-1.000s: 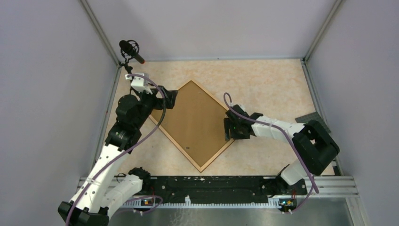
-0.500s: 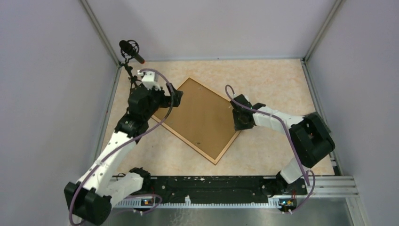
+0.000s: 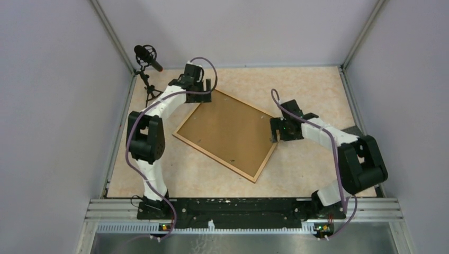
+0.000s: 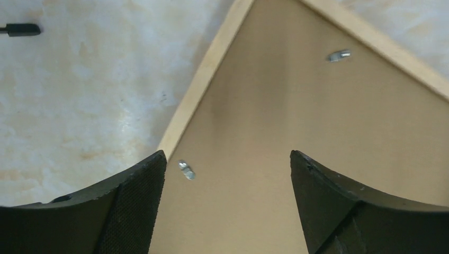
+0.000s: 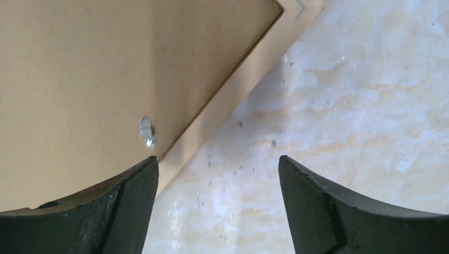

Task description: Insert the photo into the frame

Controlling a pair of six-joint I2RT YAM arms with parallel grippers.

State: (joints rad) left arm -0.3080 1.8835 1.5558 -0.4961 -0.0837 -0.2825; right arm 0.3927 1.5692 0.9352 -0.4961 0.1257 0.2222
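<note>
Both pairs of jaws are standing parted and gripping nothing: the left gripper (image 3: 207, 91) is hovering over the far left corner of the frame (image 3: 215, 158), and the right gripper (image 3: 274, 132) is hanging over its right edge.

Working down in size, we are looking first at the marbled table (image 3: 312, 87), on which the frame is lying flat and askew, back side up. The brown backing board (image 3: 227, 129) is sitting inside the light wood moulding and covering the whole opening. We are not finding the photo in any view (it may be lying under the board, but we cannot tell).

Smaller again, little metal tabs (image 4: 186, 170) are showing along the inner edge of the moulding. One is lying just by the left gripper's (image 4: 227, 164) left finger, and another (image 5: 146, 132) just by the right gripper's (image 5: 217, 164) left finger.

We are judging the risks from here. If either gripper is pressing down at the rim, the frame is likely to skate across the smooth table. If the board is being pried while the tabs are overlapping it, the board may bend or the frame may lift with it.
</note>
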